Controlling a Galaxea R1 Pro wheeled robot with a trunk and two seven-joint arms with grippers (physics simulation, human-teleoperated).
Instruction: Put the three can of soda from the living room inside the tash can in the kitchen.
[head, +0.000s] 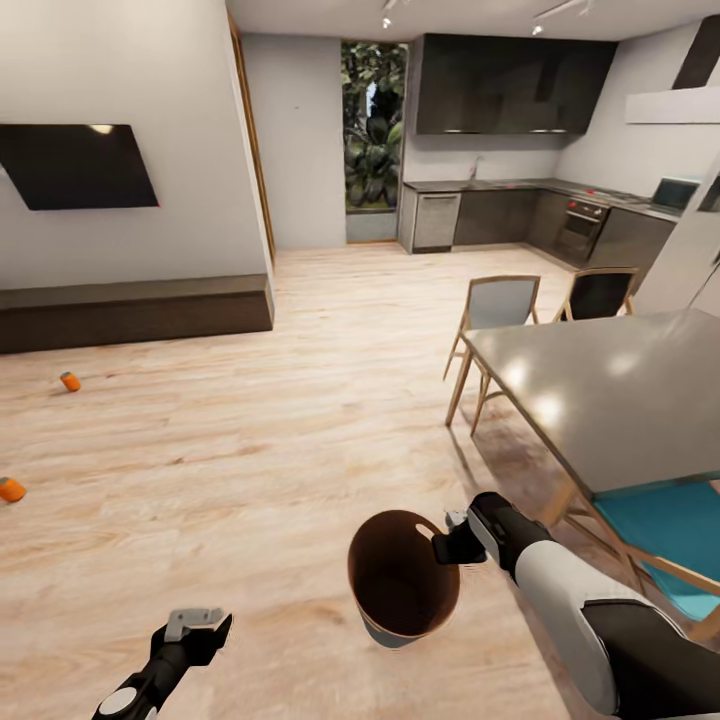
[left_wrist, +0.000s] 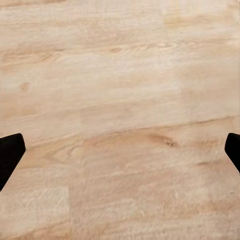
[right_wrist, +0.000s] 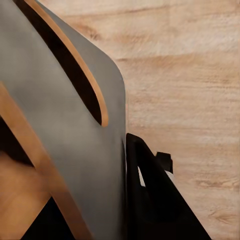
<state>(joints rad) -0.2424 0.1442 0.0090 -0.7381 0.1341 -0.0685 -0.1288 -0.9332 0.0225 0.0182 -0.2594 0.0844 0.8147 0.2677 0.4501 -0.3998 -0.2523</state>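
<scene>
The tash can (head: 403, 578) is held by its rim in the closed right gripper (head: 452, 545) and carried above the wood floor (head: 300, 400). The left gripper (head: 197, 625) is spread wide and empty. Two orange cans (head: 69, 381) lie far left of the bin, near the low cabinet (head: 135, 310); judging from this, the bin must next be brought beside them. The kitchen (head: 520, 215) is seen far beyond.

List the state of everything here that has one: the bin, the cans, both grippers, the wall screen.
trash can: held off the floor by its rim, tilted, no cans visible inside.
right gripper: shut on the bin's rim.
left gripper: open, empty, above bare floor.
orange can: on the floor, tipped.
second orange can: on the floor, at the view's left edge.
wall screen: dark.
</scene>
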